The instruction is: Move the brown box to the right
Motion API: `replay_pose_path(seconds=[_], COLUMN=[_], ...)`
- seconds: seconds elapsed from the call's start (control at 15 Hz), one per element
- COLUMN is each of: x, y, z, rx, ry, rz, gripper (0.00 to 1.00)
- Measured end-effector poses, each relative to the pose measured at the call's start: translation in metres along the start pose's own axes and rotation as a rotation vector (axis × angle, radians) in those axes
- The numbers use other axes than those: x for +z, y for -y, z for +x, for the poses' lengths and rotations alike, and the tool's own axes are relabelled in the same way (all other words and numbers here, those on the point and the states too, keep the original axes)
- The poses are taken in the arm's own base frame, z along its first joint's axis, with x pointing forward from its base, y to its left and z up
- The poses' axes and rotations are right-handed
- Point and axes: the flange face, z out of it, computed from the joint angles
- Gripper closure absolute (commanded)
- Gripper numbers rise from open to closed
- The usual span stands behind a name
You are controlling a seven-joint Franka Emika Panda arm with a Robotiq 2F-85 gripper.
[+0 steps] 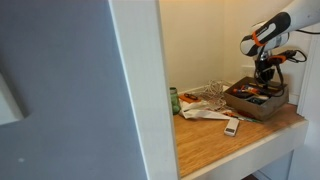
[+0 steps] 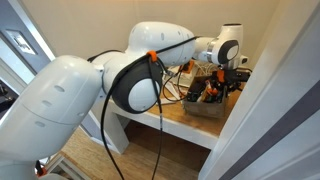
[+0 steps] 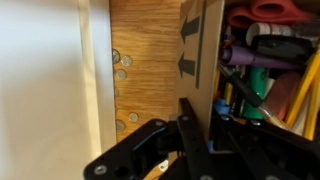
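Note:
The brown box [image 1: 256, 103] is an open cardboard box full of tools and pens. It stands on the wooden table [image 1: 225, 148] at the far end, near the wall, and also shows in an exterior view [image 2: 204, 104]. My gripper [image 1: 266, 76] reaches down onto the box's rim in both exterior views [image 2: 226, 78]. In the wrist view the box wall [image 3: 200, 45], printed with black arrows, runs between the two fingers of my gripper [image 3: 208, 125]. One finger is outside the box and one inside, and they are shut on the wall.
A green can [image 1: 174, 100], a heap of cables and papers [image 1: 205, 98] and a white remote [image 1: 232, 126] lie on the table beside the box. Several coins [image 3: 120, 66] lie on the wood near the white wall [image 3: 50, 80]. A white post [image 1: 140, 90] blocks the foreground.

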Motion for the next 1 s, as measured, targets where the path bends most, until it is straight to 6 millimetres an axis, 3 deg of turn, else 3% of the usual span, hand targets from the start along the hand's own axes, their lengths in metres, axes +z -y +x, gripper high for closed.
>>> replay_pose_path(seconds=[0.27,1.0], x=[0.004,0.014], y=[0.02,0.042], z=[0.009,0.004], rx=[-0.043,-0.079], ry=[0.027,0.138], rz=[-0.025,0.024], gripper=[0.96,0.96])
